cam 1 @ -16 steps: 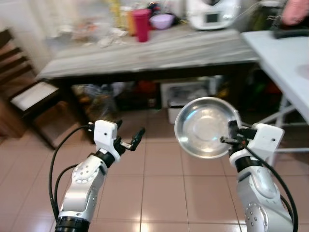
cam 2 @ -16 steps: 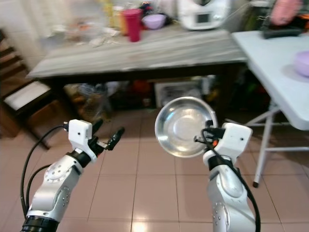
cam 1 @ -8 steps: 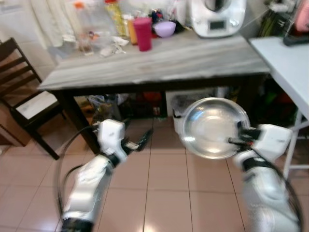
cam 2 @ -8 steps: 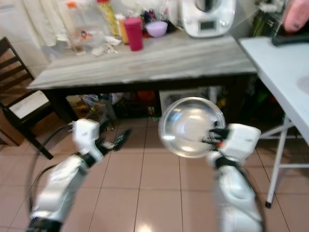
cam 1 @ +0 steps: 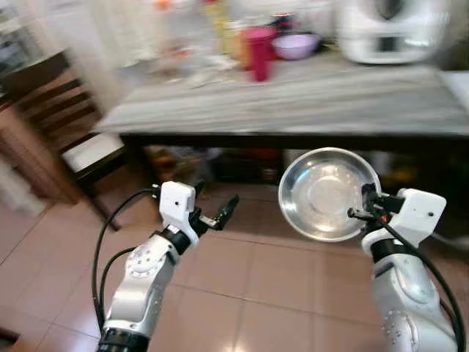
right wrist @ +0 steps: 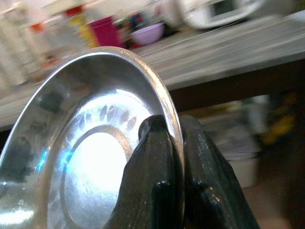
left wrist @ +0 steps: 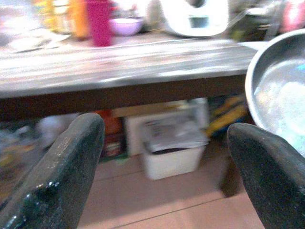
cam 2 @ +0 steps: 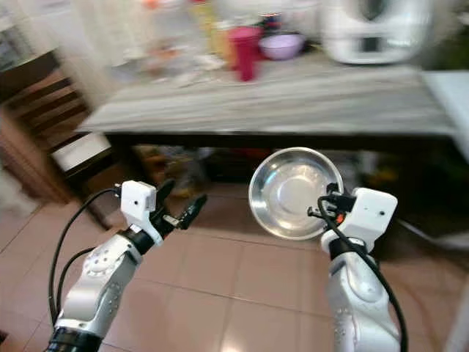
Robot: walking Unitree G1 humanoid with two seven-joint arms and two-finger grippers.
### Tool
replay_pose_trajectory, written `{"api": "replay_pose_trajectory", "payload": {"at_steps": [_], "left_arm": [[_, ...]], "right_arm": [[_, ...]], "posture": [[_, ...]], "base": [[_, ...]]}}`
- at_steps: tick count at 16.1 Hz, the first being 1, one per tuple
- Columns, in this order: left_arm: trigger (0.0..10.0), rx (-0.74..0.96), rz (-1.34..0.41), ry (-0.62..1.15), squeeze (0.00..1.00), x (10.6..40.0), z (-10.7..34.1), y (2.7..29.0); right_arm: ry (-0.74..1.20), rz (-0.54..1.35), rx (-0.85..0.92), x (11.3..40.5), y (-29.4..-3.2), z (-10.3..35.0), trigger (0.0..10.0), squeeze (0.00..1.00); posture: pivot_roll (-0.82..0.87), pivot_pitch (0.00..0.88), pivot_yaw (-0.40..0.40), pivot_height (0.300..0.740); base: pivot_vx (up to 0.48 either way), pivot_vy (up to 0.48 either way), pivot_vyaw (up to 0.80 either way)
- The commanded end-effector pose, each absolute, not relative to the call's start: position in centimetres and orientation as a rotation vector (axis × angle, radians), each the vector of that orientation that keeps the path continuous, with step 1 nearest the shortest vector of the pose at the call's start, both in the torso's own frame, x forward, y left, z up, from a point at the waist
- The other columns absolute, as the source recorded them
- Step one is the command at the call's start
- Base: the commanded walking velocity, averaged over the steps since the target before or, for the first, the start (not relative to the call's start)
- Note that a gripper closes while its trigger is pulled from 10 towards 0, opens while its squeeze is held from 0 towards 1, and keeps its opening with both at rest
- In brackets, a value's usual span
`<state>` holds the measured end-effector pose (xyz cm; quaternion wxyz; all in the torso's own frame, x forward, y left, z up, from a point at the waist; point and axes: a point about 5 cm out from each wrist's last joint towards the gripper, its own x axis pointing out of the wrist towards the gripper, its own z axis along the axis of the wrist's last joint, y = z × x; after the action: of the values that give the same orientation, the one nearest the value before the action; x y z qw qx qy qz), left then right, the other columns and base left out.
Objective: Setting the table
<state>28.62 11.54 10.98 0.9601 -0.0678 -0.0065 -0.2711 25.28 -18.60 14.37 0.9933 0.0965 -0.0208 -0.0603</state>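
Here the steel bowl (cam 1: 329, 192) is pinched by its rim in the right gripper (cam 1: 364, 207), below the grey table (cam 1: 308, 99) edge. The left gripper (cam 1: 218, 213) is spread, empty. The bowl should be raised clear before being set down.

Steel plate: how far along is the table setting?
Done: the steel plate is picked up, pinched by its rim in the right gripper, held in the air in front of the table. In hand: carrying it. The left gripper is open and holds nothing. Left: setting the plate on the tabletop, in front of the pink cup and purple bowl.
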Motion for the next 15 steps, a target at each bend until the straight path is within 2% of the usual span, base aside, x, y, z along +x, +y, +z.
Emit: {"api": "replay_pose_trajectory", "payload": {"at_steps": [1,5,9,12,15], "left_arm": [[10.0,-0.122,-0.537,-0.01,0.0,28.77,11.08,12.21],[10.0,-0.121,-0.552,-0.01,0.0,28.63,11.06,11.84],[10.0,-0.124,-0.556,-0.008,0.0,28.58,11.02,11.74],[10.0,-0.127,-0.559,-0.007,0.0,28.53,10.95,11.62],[10.0,-0.13,-0.561,-0.006,0.0,28.47,10.88,11.51]], "right_arm": [[-0.055,-0.103,0.195,25.38,-18.01,14.73,10.0,0.0],[-0.048,-0.117,0.228,25.41,-18.13,14.62,10.0,0.0],[-0.051,-0.115,0.225,25.45,-18.16,14.65,10.0,0.0],[-0.049,-0.114,0.226,25.53,-18.2,14.67,10.0,0.0],[-0.042,-0.11,0.228,25.61,-18.13,14.63,10.0,0.0]], "posture": [[-0.25,0.025,0.137,0.74],[-0.25,0.022,0.138,0.74],[-0.25,0.022,0.137,0.74],[-0.25,0.02,0.133,0.74],[-0.25,0.02,0.131,0.74]], "base": [[0.345,0.0,0.44],[0.347,0.0,0.11],[0.347,0.0,-0.63],[0.347,0.0,0.0],[0.346,0.0,-0.8]]}}
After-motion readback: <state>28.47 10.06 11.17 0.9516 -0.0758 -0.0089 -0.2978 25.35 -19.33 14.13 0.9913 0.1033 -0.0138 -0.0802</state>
